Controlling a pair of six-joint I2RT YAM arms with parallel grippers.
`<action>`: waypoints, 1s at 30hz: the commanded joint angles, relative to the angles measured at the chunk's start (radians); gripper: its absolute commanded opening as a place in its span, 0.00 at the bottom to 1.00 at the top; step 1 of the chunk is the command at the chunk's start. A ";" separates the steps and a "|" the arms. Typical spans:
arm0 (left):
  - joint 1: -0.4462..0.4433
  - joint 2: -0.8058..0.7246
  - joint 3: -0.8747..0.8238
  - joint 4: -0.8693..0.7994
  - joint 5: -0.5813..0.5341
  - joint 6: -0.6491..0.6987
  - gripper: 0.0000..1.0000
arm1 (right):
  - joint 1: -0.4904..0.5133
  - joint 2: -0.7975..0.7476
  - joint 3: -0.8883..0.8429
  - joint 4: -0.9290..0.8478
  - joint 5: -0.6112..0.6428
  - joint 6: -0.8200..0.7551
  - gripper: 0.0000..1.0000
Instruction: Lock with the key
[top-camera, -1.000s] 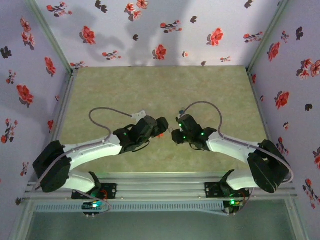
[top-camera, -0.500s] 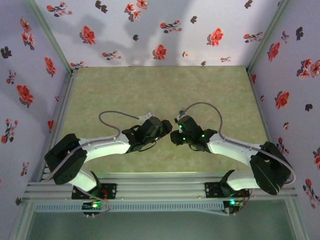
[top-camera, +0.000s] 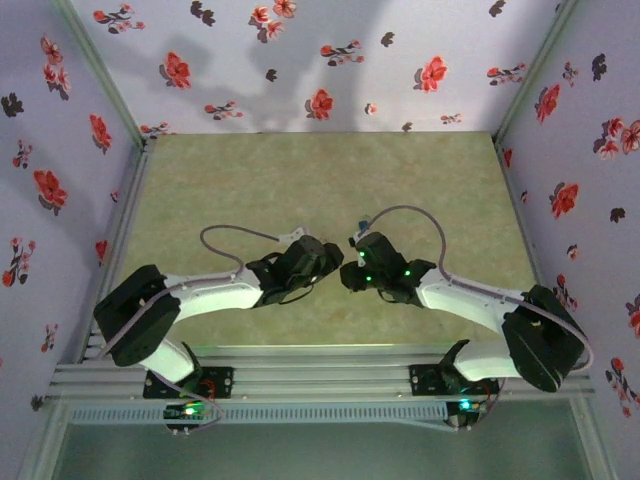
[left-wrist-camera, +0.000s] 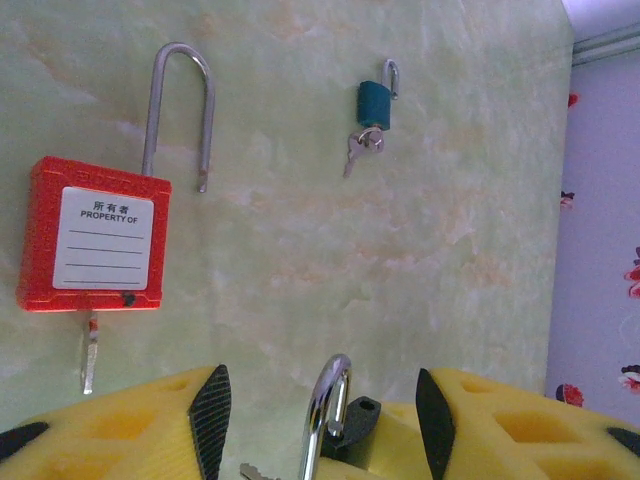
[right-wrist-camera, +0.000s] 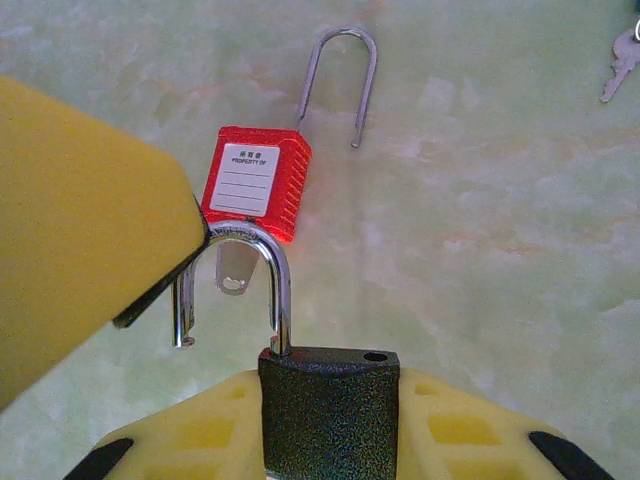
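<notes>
The lock (left-wrist-camera: 95, 235) is a red padlock with a white label. It lies flat on the table with its shackle swung open, and a key (left-wrist-camera: 90, 355) sticks out of its base. It also lies ahead in the right wrist view (right-wrist-camera: 255, 180). My right gripper (right-wrist-camera: 330, 425) is shut on a dark grey padlock (right-wrist-camera: 330, 410) whose silver shackle (right-wrist-camera: 262, 270) stands open. My left gripper (left-wrist-camera: 320, 400) is open with that shackle (left-wrist-camera: 328, 400) between its pads. Neither left finger (right-wrist-camera: 90, 230) touches the shackle. Both grippers (top-camera: 325, 262) (top-camera: 350, 272) meet at the table's near middle.
A small teal padlock (left-wrist-camera: 373, 100) with keys hanging from it lies farther out on the green marbled table (left-wrist-camera: 450, 250). Those keys (right-wrist-camera: 622, 60) show at the right wrist view's top right corner. Flowered walls (top-camera: 320, 60) enclose the table on three sides.
My left arm has moved right, up to the right gripper. Its jaws have narrowed around the dark padlock's shackle. The right gripper has barely moved.
</notes>
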 joint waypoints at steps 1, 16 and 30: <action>-0.006 0.012 -0.009 0.030 0.008 -0.011 0.51 | 0.009 -0.036 -0.013 0.044 -0.018 -0.017 0.27; -0.006 0.016 -0.011 0.046 0.009 -0.019 0.34 | 0.012 -0.060 -0.027 0.067 -0.050 -0.014 0.27; -0.004 0.007 -0.035 0.053 0.009 -0.021 0.25 | 0.015 -0.076 -0.037 0.078 -0.050 -0.012 0.26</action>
